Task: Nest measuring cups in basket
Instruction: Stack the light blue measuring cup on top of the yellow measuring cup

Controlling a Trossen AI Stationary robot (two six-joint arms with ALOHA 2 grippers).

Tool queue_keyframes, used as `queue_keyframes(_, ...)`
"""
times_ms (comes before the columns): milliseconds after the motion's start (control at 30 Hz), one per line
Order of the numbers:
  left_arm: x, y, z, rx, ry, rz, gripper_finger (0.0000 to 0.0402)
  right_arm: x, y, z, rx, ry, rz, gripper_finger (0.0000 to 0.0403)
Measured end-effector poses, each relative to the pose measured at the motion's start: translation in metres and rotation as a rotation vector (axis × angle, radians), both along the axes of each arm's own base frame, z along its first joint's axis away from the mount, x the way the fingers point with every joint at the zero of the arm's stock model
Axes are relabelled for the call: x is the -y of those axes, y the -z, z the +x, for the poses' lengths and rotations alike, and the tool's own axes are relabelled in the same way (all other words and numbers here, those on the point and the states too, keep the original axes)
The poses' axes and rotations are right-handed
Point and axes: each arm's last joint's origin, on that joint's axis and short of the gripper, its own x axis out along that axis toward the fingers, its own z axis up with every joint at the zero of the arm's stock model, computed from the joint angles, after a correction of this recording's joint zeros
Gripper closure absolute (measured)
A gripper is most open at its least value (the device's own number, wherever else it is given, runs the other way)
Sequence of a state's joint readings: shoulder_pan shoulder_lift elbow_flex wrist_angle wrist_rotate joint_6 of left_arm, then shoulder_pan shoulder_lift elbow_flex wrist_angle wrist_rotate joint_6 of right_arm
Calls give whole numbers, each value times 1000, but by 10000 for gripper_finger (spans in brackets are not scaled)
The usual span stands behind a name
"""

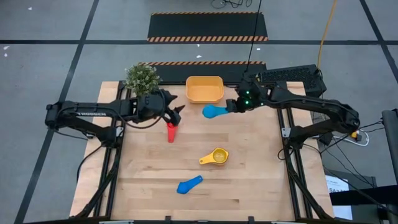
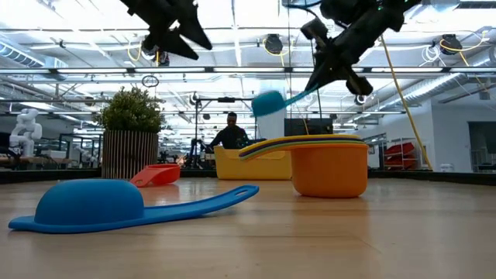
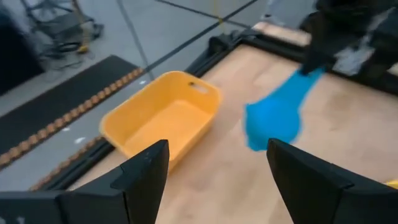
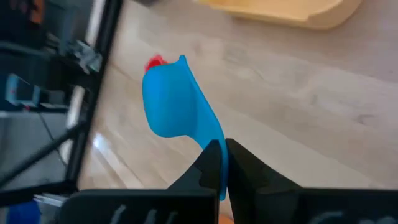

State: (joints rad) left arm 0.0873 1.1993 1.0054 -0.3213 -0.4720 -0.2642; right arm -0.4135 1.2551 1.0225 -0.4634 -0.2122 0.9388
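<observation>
My right gripper [image 1: 231,107] is shut on a light blue measuring cup [image 1: 214,111], held in the air just near of the orange-yellow basket [image 1: 204,89]. In the low view this cup [image 2: 267,102] hangs well above the table. My left gripper [image 1: 178,112] is open and hovers above the red cup [image 1: 171,132], which lies on the table. A stack of nested cups [image 1: 214,157], orange outermost [image 2: 329,167], stands mid-table. A blue cup [image 1: 189,184] lies upside down [image 2: 85,203] near the near edge. The left wrist view shows the basket [image 3: 161,121] and the held cup [image 3: 273,118]. My right gripper [image 4: 222,149] pinches the light blue cup's flat handle [image 4: 208,130] between its two fingers, near the handle's free end. The fingers come from the table's right, along the handle. The cup is lifted clear of the table, its bowl [image 4: 171,99] pointing away from the gripper.
A small potted green plant [image 1: 142,78] stands at the far left corner, beside the left arm. Bare wood lies between the nested stack and the basket. A person [image 2: 231,132] shows in the room beyond the table.
</observation>
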Motion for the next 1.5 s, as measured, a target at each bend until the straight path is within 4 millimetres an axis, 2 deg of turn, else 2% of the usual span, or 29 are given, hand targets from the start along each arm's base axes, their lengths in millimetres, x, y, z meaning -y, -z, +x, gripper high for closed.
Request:
queue_keyframes(233,15,-11,7,126,68,9,128,10,-20,-12,146,58,47,401)
queue_keyframes(367,18,-12,8,121,96,41,128,22,-26,-16,232,57,100,399)
queue_keyframes(600,23,-12,8,91,135,80,128,41,-30,-31,336,-112,236,397)
queue_keyframes(733,23,-12,8,96,133,72,128,50,-31,-40,375,-151,266,397)
queue_keyframes(833,19,-12,8,156,68,-21,128,55,-33,-42,400,-173,190,397)
queue_keyframes(933,9,-14,8,277,-21,-179,128,57,-38,-40,444,-242,44,399)
queue_keyframes(1100,-7,-25,11,443,79,-341,128,59,-49,-36,531,-358,-215,401)
queue_keyframes(1300,-22,-40,10,569,113,-278,128,63,-68,-33,662,-398,-477,402)
queue_keyframes(1500,-36,-54,5,689,89,-168,128,68,-91,-33,795,-166,-579,402)
